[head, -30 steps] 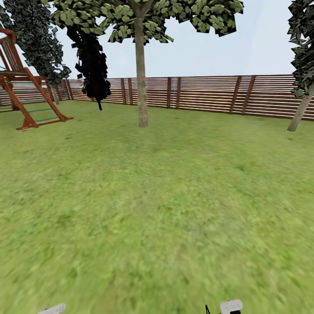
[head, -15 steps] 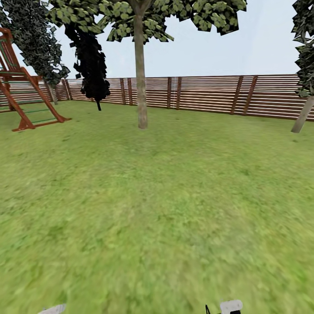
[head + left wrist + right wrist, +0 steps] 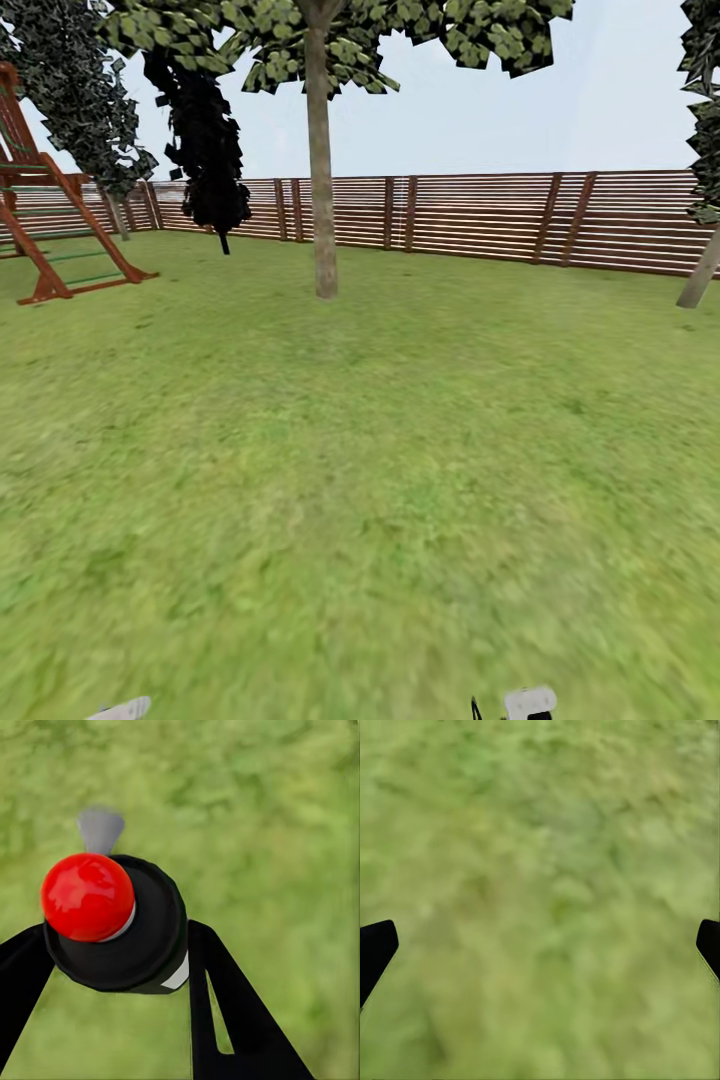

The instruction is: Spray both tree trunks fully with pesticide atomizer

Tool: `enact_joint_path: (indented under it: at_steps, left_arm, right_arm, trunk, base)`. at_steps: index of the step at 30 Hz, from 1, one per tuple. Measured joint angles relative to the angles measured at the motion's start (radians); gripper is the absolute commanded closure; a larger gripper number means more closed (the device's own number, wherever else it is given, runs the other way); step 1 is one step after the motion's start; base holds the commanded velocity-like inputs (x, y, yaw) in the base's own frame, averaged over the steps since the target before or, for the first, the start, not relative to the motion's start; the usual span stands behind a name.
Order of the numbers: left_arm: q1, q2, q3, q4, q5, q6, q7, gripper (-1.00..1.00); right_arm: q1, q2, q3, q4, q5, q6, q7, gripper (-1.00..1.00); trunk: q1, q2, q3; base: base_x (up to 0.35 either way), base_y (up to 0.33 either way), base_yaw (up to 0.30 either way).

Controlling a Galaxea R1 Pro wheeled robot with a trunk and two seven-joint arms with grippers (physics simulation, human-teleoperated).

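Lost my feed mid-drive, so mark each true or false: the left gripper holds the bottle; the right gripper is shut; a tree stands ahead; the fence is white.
1. The left gripper holds the dark, red-topped atomizer bottle. True.
2. The right gripper is shut. False: it is open over the green grass.
3. A grey-tan tree trunk stands ahead. True.
4. The slatted wooden fence is white. False: reddish-brown.
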Motion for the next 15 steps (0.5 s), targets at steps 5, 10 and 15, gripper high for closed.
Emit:
enact_joint_path:
  at_steps: [5,10,15]
  left_arm:
    - [0.0,0.0,0.0,0.0,0.0,0.0,0.0,1.0]
    - [0.0,0.0,0.0,0.0,0.0,0.0,0.0,1.0]
    - [0.0,0.0,0.0,0.0,0.0,0.0,0.0,1.0]
  right_arm:
    - [0.0,0.0,0.0,0.0,0.0,0.0,0.0,-1.0]
    - [0.0,0.0,0.0,0.0,0.0,0.0,-0.001,-1.0]
    - [0.0,0.0,0.0,0.0,0.0,0.0,0.0,-1.0]
  trunk:
    - [0.0,0.0,0.0]
    - [0.0,0.0,0.0]
    - [0.0,0.0,0.0]
  base:
    - [0.339,0.0,0.0]
    - [0.339,0.0,0.0]
    - [0.339,0.0,0.0]
